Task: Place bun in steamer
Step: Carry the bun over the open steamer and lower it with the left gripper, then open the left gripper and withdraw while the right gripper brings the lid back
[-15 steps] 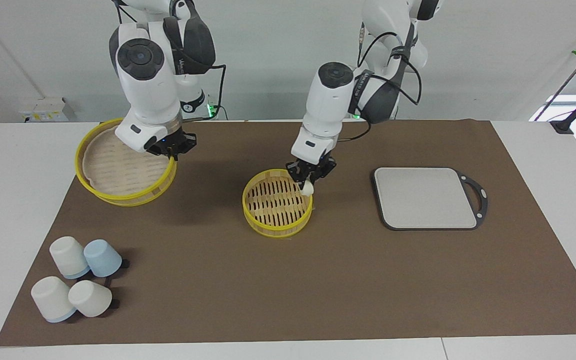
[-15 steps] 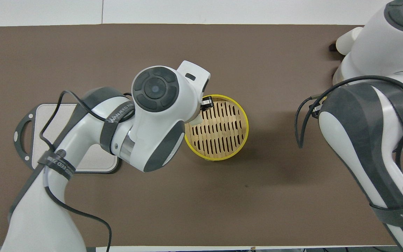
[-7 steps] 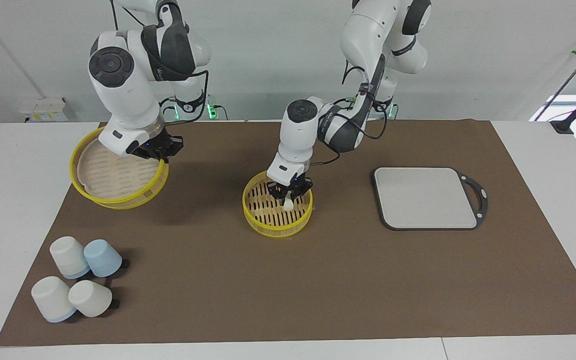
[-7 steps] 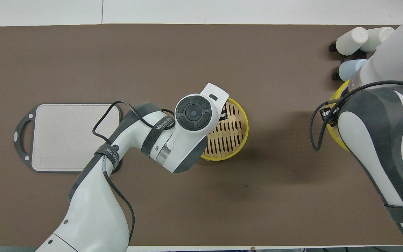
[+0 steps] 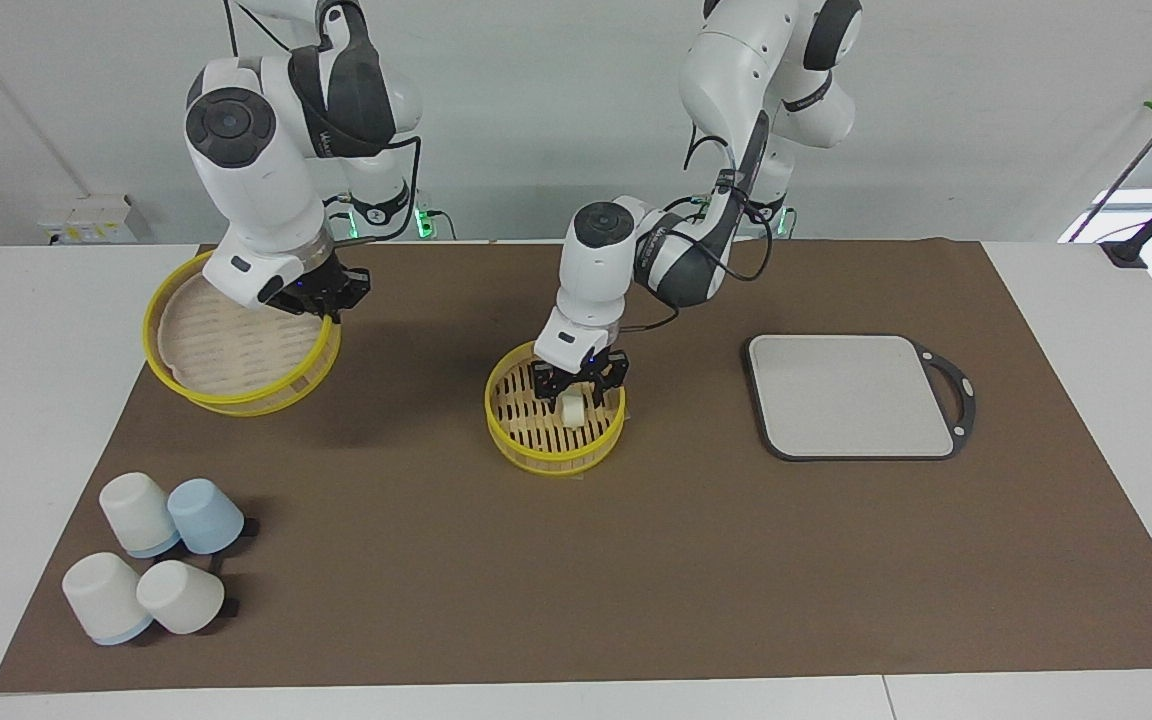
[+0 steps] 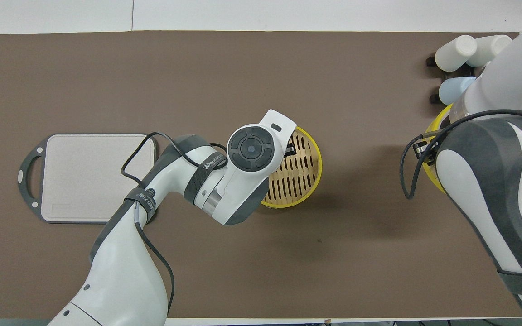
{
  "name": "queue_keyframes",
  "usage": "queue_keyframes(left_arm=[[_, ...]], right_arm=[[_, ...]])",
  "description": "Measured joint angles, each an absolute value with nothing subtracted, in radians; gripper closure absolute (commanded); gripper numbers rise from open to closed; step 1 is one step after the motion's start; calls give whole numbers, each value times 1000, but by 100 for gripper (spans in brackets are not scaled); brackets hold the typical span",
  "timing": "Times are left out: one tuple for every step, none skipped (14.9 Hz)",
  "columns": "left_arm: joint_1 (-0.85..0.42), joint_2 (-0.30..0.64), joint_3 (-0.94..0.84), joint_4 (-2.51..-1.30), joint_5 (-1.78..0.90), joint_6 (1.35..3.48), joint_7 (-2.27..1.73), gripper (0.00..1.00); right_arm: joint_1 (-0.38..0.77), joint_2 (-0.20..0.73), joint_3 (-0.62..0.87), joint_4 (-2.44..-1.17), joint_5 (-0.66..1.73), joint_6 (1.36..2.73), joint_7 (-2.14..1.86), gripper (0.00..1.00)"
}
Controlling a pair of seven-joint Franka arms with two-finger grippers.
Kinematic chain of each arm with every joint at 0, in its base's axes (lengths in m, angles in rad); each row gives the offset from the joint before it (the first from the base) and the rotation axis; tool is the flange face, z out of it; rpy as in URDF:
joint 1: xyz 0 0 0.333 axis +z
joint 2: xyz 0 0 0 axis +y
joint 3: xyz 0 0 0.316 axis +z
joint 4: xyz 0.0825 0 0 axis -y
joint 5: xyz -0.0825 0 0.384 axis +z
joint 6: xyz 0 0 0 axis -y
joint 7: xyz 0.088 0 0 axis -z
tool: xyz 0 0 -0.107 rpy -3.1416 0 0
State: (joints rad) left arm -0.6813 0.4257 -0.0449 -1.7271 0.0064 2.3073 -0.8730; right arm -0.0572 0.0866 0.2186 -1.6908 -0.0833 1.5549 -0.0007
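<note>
The steamer (image 5: 538, 459) stands mid-table on the brown mat, its slatted floor (image 6: 304, 170) partly under the left arm's hand. The cream-white bun (image 5: 571, 409) lies on that floor, at the side nearer the board. My left gripper (image 5: 579, 388) hangs low over it, open, one finger to each side of the bun. From overhead the hand hides the bun. Toward the right arm's end, my right gripper (image 5: 324, 298) is shut on the rim of the yellow-rimmed lid (image 5: 226, 350), holding it tilted well above the mat.
A grey board with a dark handle (image 5: 851, 395) lies flat toward the left arm's end, also seen from above (image 6: 89, 176). Several upturned white and pale blue cups (image 5: 151, 565) cluster at the mat's corner farthest from the robots, at the right arm's end.
The left gripper came down into the steamer, opened and let go of the bun, which now rests on the slats. The right arm shifted slightly with the lid.
</note>
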Motion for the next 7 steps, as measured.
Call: queue_keyframes(left_arm=[[-679,416,-41,-1726,6,2299,-874,0],[-672,398,-37,-1723,6,2277,-875,0],[-658,369,-33,-1719,7,2239,-874,0],[-637,334,-31,-1716,8,2190,-865,0],[-610,294,-29,-1714,9,2133,-846,0],[-581,254,-27,-1713,10,2078,-817,0],[-545,217,-25,-1713,10,2029,-777,0]], right_arm=[[-56,86,219,-1691,-78,1558,-1,100],[-48,86,220,-1691,-67,1563,-1,100],[-30,85,220,-1691,-59,1576,-1,100],[-1,84,221,-1691,-57,1603,1,100],[35,84,222,-1691,-55,1644,12,100],[74,85,223,-1691,-46,1686,33,100],[114,87,224,-1688,-27,1714,63,100]])
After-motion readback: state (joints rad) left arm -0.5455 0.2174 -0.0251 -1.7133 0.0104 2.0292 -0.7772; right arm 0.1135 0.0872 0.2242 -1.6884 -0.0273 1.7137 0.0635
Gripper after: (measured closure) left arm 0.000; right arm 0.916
